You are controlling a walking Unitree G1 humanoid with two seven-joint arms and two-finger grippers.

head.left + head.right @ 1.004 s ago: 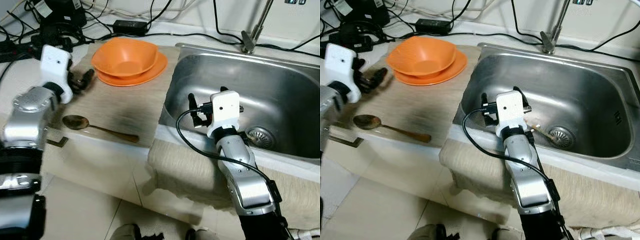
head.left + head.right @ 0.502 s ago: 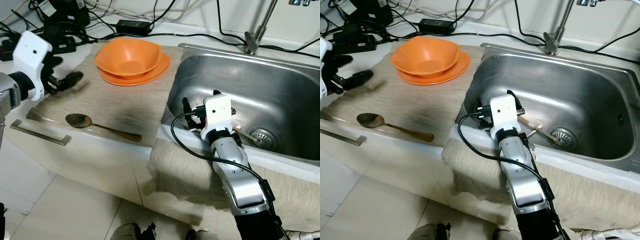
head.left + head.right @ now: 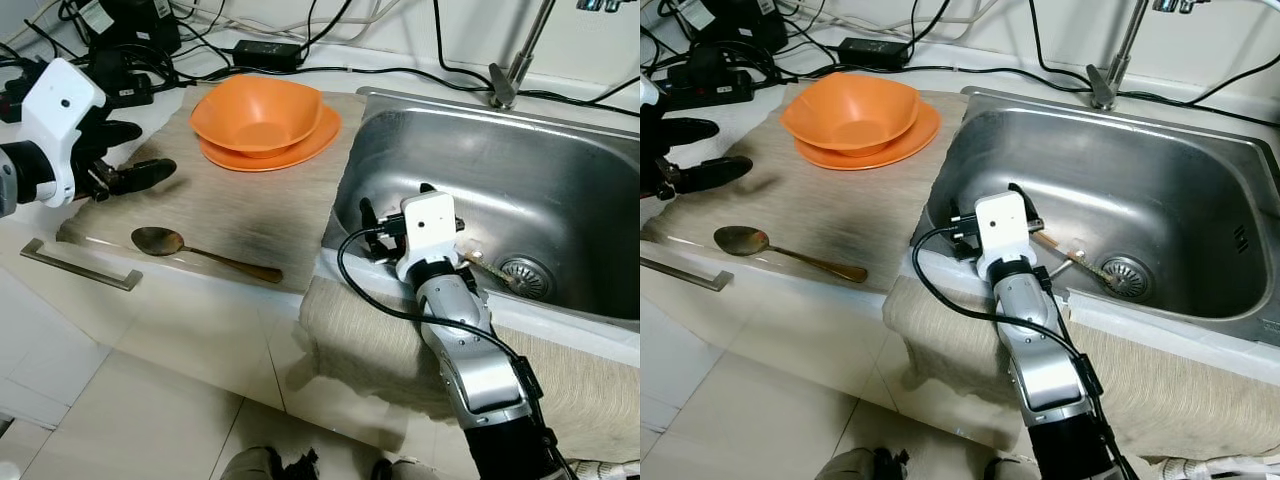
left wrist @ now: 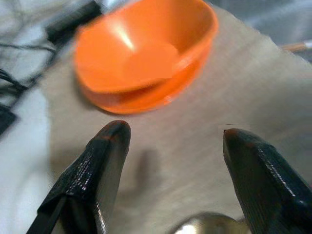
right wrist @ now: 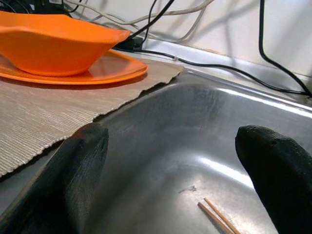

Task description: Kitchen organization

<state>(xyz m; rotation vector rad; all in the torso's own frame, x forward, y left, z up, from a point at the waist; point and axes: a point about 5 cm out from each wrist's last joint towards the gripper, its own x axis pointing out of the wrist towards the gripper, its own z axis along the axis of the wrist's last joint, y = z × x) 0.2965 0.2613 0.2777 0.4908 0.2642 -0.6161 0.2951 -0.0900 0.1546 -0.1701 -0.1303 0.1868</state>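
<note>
An orange bowl [image 3: 258, 110] sits on an orange plate [image 3: 312, 140] at the back of a beige mat [image 3: 220, 200]. A metal spoon [image 3: 205, 256] lies near the mat's front edge. My left gripper [image 3: 140, 155] hovers open and empty over the mat's left end, behind the spoon, pointing toward the bowl [image 4: 146, 53]. My right gripper [image 5: 170, 134] is open and empty at the near left wall of the steel sink [image 3: 560, 180]. Wooden chopsticks [image 3: 1065, 255] lie on the sink floor beside the drain.
A faucet [image 3: 505, 75] stands behind the sink. Black cables and a power adapter [image 3: 262, 52] crowd the counter behind the mat. A metal drawer handle [image 3: 78, 265] runs below the counter edge. A beige cloth [image 3: 370, 340] hangs over the sink's front.
The view shifted a second ago. My left gripper swung out left, then came nearer the spoon. My right gripper slid a little left along the sink's near wall.
</note>
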